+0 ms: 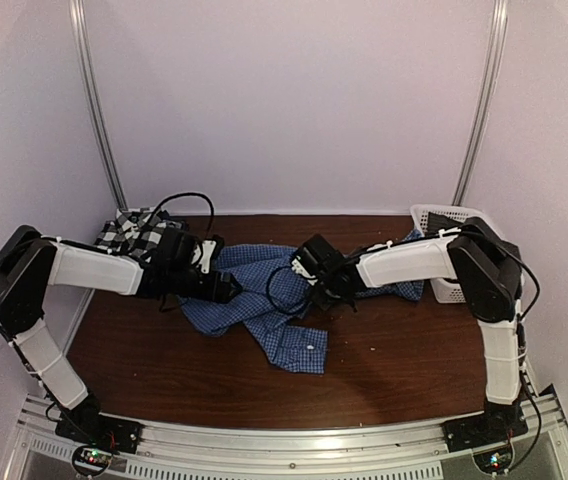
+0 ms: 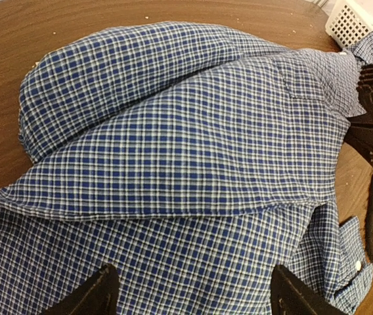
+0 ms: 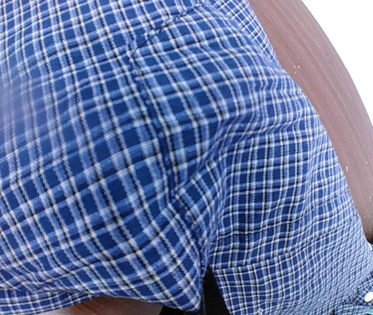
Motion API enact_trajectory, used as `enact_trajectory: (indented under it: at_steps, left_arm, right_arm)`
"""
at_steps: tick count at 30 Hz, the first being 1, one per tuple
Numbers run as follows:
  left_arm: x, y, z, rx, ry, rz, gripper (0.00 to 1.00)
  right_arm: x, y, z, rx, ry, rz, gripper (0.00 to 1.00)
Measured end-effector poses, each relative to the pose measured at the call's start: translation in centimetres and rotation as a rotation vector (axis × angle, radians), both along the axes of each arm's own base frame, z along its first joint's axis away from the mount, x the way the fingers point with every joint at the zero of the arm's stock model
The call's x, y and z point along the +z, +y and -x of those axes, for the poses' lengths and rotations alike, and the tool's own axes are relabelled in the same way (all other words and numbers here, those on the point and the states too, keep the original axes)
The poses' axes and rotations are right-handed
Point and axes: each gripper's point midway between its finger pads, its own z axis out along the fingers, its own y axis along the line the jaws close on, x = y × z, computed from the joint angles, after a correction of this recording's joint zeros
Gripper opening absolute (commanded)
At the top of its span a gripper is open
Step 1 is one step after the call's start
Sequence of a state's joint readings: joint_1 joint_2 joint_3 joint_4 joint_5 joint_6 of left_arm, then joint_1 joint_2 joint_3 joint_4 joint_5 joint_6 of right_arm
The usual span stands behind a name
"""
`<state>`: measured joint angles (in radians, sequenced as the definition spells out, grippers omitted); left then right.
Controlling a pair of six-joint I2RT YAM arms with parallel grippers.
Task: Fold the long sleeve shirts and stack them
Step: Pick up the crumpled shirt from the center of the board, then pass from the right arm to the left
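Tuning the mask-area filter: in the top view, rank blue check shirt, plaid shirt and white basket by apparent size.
1. blue check shirt: clearly largest.
2/3. plaid shirt and white basket: look similar and both are partly hidden, so not ranked.

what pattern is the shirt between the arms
The shirt is a blue-and-white fine check, clearest in the left wrist view.

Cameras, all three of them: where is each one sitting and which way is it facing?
Top external: above and behind the arms, looking down on the table; shows both arms, left claw, right claw, blue check shirt.
Left wrist: on the left arm, facing across the shirt toward the right claw; own fingertips at the bottom.
Right wrist: on the right arm, close against the shirt; own claw hardly shows.
Shared: top and left wrist both show the white basket.
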<state>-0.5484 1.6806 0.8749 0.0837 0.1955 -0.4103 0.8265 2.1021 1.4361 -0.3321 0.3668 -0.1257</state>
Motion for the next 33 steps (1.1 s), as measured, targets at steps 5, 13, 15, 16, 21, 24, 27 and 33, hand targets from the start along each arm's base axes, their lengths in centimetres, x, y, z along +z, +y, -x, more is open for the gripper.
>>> enact_trajectory:
  at_steps: [5,13,15,16,21,24,27,33]
  left_arm:
    - [-0.3,0.5,0.4,-0.001,-0.001,-0.018,0.81]
    - [3.8,0.9,2.0,-0.072,-0.159,0.016,0.79]
    - [5.7,0.4,2.1,-0.112,-0.236,0.043,0.77]
    - [6.6,0.1,2.1,-0.135,-0.272,0.054,0.77]
    - [8.5,-2.0,3.2,-0.28,-0.388,0.068,0.75]
    - [8.7,-3.6,4.6,-0.376,-0.425,0.07,0.76]
    - [8.0,-5.1,6.2,-0.465,-0.452,0.048,0.76]
    - [2.6,-6.3,8.1,-0.564,-0.375,-0.06,0.76]
  right_arm:
    - [2.8,-0.8,-0.8,-0.017,-0.031,-0.039,0.0]
    - [14.6,-2.7,-1.0,-0.022,-0.099,-0.221,0.0]
    - [16.9,-2.7,-0.7,-0.013,-0.098,-0.27,0.0]
    - [17.9,-2.5,-0.5,-0.002,-0.09,-0.293,0.0]
    - [18.8,-2.1,0.9,0.036,-0.009,-0.363,0.0]
    - [18.1,-2.3,1.5,0.032,0.058,-0.39,0.0]
    - [17.7,-3.2,1.3,0.003,0.091,-0.411,0.0]
    - [17.5,-4.0,0.8,-0.035,0.118,-0.455,0.0]
